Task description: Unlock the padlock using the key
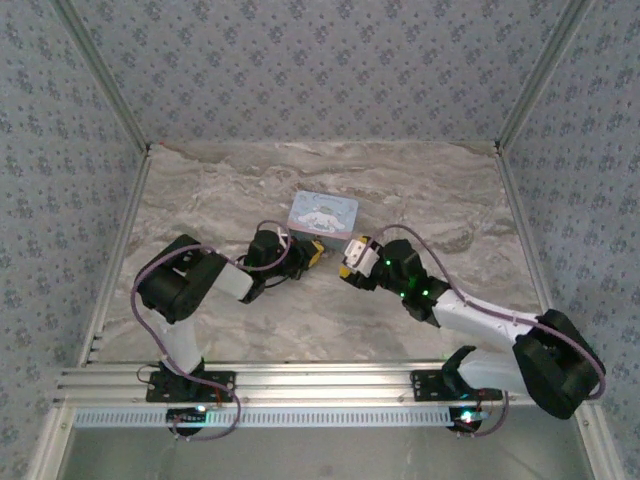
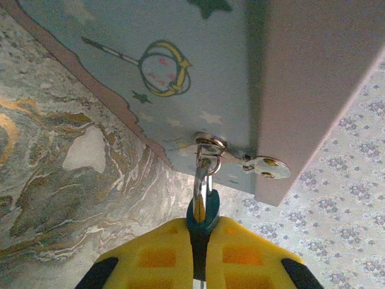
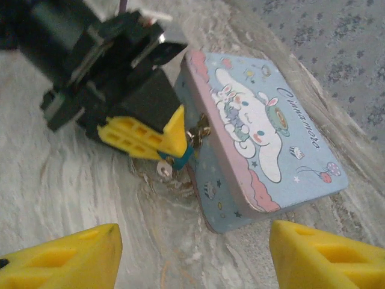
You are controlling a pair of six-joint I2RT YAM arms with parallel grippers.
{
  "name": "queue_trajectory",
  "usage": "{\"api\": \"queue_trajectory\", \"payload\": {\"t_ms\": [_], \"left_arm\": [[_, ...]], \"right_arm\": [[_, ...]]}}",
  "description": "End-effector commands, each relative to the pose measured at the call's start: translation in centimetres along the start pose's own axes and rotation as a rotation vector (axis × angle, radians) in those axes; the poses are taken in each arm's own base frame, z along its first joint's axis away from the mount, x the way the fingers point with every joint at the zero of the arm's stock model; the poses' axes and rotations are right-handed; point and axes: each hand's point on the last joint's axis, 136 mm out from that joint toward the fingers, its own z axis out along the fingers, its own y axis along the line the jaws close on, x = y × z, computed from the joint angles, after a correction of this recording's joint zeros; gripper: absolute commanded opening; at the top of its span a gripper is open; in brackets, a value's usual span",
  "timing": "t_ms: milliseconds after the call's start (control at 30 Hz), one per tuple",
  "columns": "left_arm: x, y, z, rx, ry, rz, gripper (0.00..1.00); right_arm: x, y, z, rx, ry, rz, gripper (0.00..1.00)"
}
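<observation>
The left hand (image 2: 201,224) is squeezed shut on the padlock (image 2: 209,211) — its yellow fingers (image 2: 162,253) pinch the little blue body from both sides. Just past the fingertips, the padlock's thin silver loop goes through the clasp (image 2: 210,144) on the side of the tin box (image 2: 120,36) (the one with a white cartoon animal on the lid). The right hand (image 3: 192,259) is wide open and holds nothing. Ahead of it, just under the left hand's fingers, is the key (image 3: 162,170) — a tiny pale thing with a ring end, right beside the padlock. I cannot tell if it is in the lock. The tin box sits on the desk (image 1: 250,330), just ahead of both hands.
</observation>
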Motion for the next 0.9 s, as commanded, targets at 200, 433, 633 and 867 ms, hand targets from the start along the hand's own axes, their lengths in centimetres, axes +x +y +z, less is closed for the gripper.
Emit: {"api": "queue_trajectory", "payload": {"t_ms": [200,433,633,867], "left_arm": [[0.3,-2.1,0.0,0.044,0.008,-0.003,0.00],[0.4,-1.9,0.0,0.040,0.011,-0.009,0.00],[0.4,-1.8,0.0,0.037,0.013,-0.013,0.00],[0.4,-1.7,0.1,0.035,0.015,-0.014,0.00]], "right_arm": [[0.1,1.0,3.8,0.051,0.036,-0.285,0.66],[0.0,1.0,6.5,0.059,0.031,-0.281,0.57],[0.3,1.4,8.1,0.066,0.034,-0.282,0.48],[0.7,1.6,8.9,0.069,0.046,-0.277,0.36]]}}
